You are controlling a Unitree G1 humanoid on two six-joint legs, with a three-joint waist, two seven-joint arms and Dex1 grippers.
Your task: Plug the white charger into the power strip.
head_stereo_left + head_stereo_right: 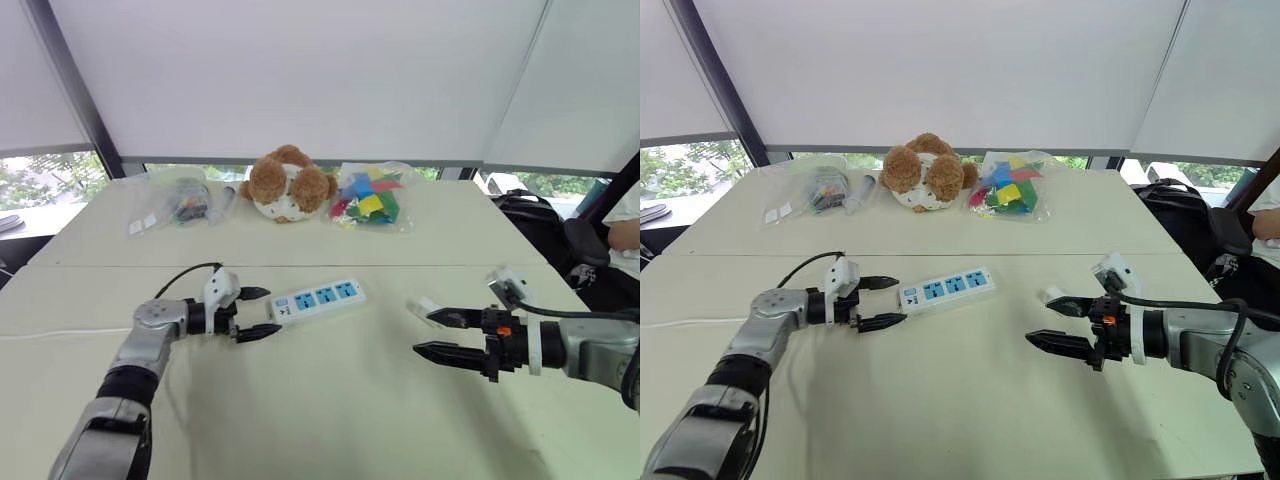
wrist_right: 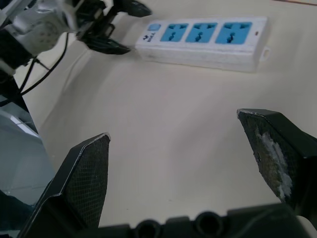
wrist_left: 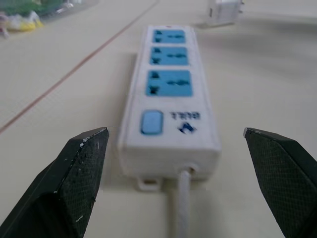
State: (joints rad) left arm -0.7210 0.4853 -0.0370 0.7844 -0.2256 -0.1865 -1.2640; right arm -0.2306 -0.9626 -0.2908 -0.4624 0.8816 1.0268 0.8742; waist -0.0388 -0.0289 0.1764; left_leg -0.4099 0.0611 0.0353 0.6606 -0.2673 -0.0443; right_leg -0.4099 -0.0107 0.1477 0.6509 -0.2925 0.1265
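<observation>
Power strip (image 1: 316,299) lies on cream table (image 1: 330,410) below blinds (image 1: 300,70).

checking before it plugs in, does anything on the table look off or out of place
Nothing spilled or broken. The power strip lies slanted on the table, and the white charger lies loose beside the open right gripper.

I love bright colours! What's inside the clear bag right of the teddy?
The clear bag holds colourful pieces: blue, yellow, green, pink. Anything beneath the top ones is covered.

White power strip (image 1: 316,300); charger (image 1: 422,304) seemingly white
</observation>
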